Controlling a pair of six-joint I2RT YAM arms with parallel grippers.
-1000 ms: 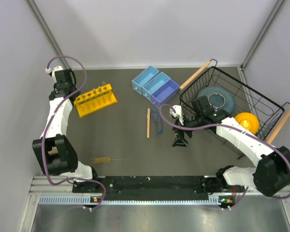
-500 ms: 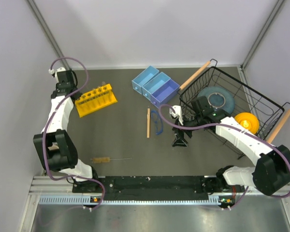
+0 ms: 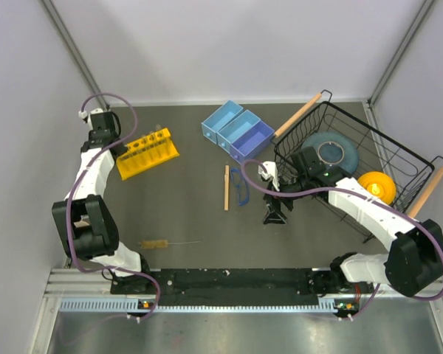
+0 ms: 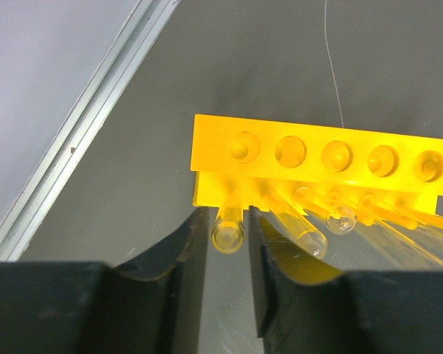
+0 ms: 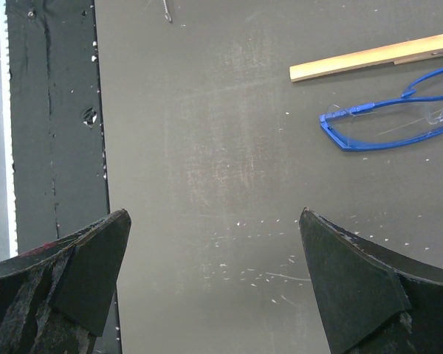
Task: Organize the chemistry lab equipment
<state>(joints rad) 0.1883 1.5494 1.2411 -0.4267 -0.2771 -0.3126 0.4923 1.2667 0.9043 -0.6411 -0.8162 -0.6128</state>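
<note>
Glass tubes (image 4: pixel 227 234) lie slotted in the yellow rack (image 4: pixel 317 151) near the far left corner of the bench (image 3: pixel 192 214), so that part looks nearly done. Left fingers (image 4: pixel 170 258) flank the end tube with a narrow gap; whether they press it I cannot tell. Right fingers (image 5: pixel 354 287) gape wide, empty, near the safety glasses (image 3: pixel 240 187). Those and the wooden stick (image 3: pixel 226 187) lie mid-bench, the brush (image 3: pixel 156 243) toward the near left edge: all three probably need sorting.

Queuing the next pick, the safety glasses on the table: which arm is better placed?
Right. The right gripper hangs open over the table just beside the safety glasses and wooden stick. The left gripper is across the table at the yellow rack, its fingers flanking a glass tube.
</note>
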